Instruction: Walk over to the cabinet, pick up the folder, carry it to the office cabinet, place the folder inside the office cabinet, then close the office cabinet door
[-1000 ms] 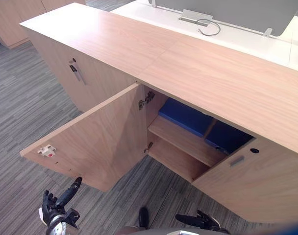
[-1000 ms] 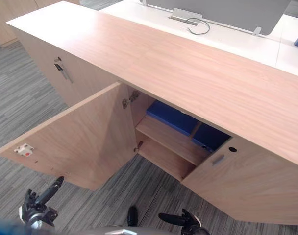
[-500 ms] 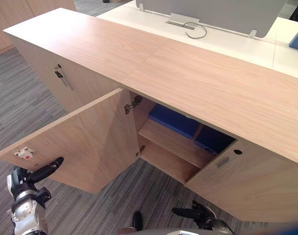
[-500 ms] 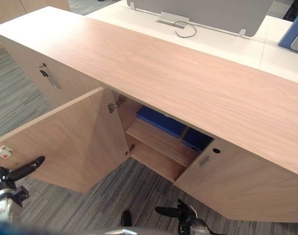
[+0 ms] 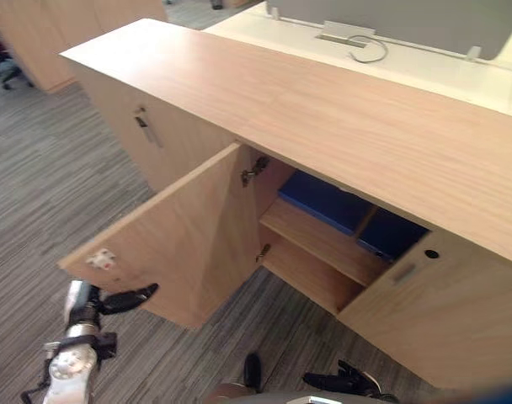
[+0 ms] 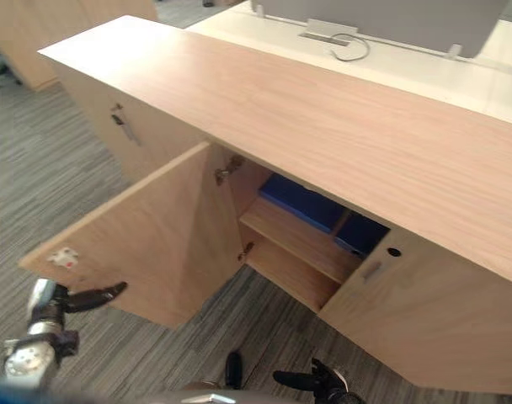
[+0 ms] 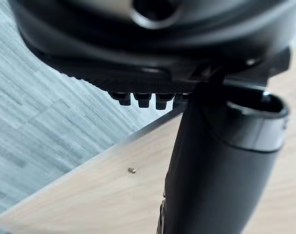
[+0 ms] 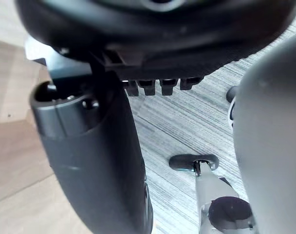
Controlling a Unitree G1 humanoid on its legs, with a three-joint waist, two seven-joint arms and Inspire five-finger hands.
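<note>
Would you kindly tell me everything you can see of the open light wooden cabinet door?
The light wooden cabinet door is a flat wood-grain panel, swung wide open over the carpet. Two small metal hinges, upper and lower, fix it to the office cabinet. A white catch plate with red marks sits on its inner face near the free edge. The left hand is at its free edge; whether they touch cannot be told.

I saw grey striped carpet [image 5: 37,177] under the fingers of my left hand [image 5: 121,300], a white desk [image 5: 445,71] and grey screen [image 5: 408,13] far beyond them.
</note>
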